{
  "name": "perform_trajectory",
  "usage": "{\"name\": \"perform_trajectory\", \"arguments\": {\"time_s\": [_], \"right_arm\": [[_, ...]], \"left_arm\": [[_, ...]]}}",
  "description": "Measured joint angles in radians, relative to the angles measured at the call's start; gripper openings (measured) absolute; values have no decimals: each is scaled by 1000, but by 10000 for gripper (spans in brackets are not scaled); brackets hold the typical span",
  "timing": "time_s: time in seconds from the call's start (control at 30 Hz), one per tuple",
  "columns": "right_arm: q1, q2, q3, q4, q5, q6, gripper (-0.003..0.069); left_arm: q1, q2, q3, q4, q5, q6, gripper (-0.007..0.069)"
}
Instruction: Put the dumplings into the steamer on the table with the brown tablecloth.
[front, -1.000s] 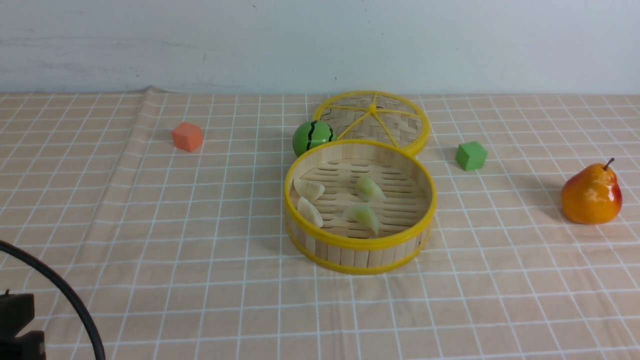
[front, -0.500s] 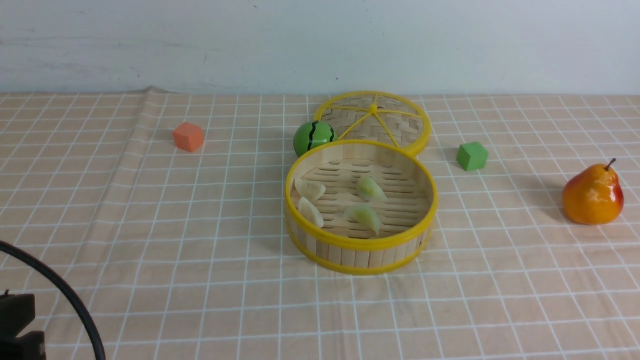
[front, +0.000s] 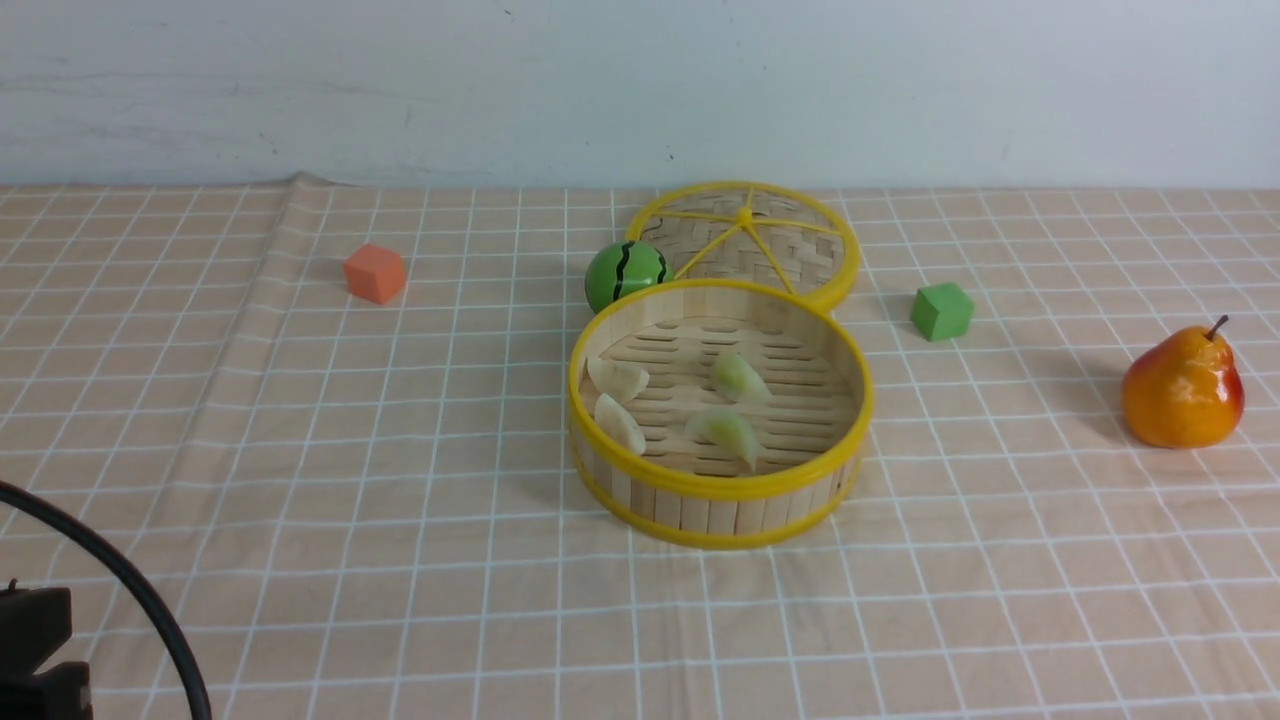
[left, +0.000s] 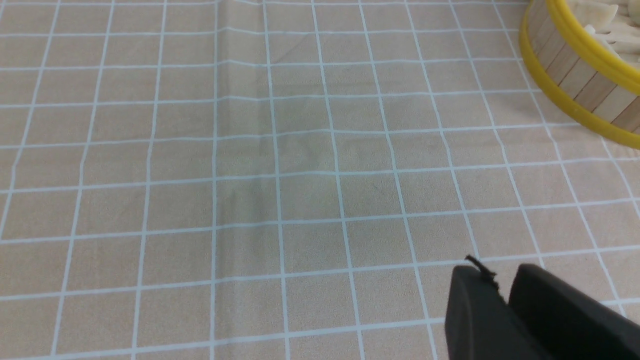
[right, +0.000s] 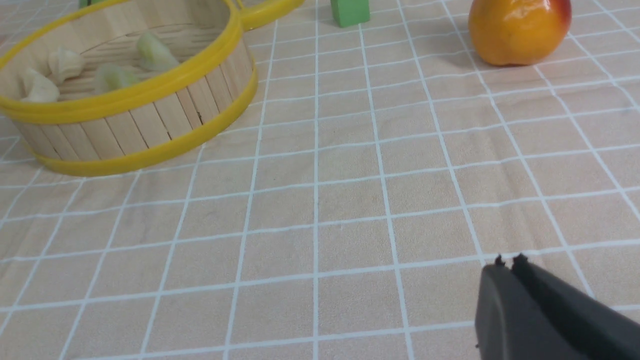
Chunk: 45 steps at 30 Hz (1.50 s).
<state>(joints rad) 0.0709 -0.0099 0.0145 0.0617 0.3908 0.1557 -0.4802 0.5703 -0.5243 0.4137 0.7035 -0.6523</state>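
My left claw sits part open and my right claw nearly shut, both holding nothing, over the peach-brown gridded tablecloth. Further out, all four small crescent dumplings lie inside the round yellow-rimmed bamboo steamer; I judge nothing is left.

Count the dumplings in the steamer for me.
4, all on the steamer floor: two whitish dumplings by its left wall, two pale green dumplings near the middle. None visible on the cloth.
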Motion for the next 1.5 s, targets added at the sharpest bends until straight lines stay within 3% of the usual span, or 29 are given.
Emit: {"name": "perform_trajectory", "arguments": {"time_s": [0.63,0.87,1.03,1.13,1.23,1.4,1.5], "right_arm": [[1,0,0,0,1,-2,43],[1,0,0,3,1,-3,43],[1,0,0,3,1,-3,48],[1,0,0,3,1,-3,53],[1,0,0,3,1,-3,57],[1,0,0,3,1,-3,64],[1,0,0,3,1,-3,70]], "left_arm": [[0,-3,27,0,-3,0,113],[0,-168,142,17,-52,0,121],[12,-419,243,41,-259,0,122],[94,-530,311,26,-378,22,89],[221,-579,389,-113,-488,138,-13],[318,-581,508,-321,-549,357,-14],[345,-581,547,-398,-428,449,-14]]}}
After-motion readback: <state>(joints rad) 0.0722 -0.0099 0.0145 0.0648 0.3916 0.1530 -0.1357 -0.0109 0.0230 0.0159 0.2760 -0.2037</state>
